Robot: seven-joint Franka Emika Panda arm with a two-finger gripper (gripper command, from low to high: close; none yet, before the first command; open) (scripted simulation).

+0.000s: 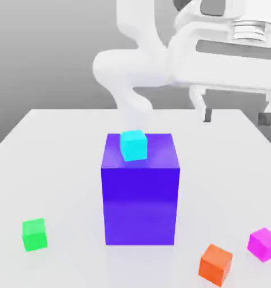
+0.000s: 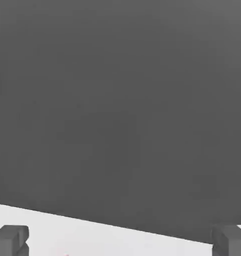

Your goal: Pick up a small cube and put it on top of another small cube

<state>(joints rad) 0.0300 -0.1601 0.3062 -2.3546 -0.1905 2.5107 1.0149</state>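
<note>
**Clerk:** Item one, your pincer?

**Arm:** My gripper hangs high at the exterior view's right, over the far part of the table. Fingers spread wide apart, nothing between them. From the hand view the two dark fingertips stand far from each other at the picture's corners, with pale table surface between.

**Clerk:** Item two, the small cube?

**Arm:** The magenta-pink small cube sits on the table at the near right of the exterior view, well below and nearer than my gripper, untouched.

**Clerk:** Its neighbours?

**Arm:** An orange cube just beside it, to its left and slightly nearer. A large blue-purple block stands upright in the middle of the table. A cyan cube rests on that block's top, near its front edge. A green cube lies at the near left, well apart from the others
</note>
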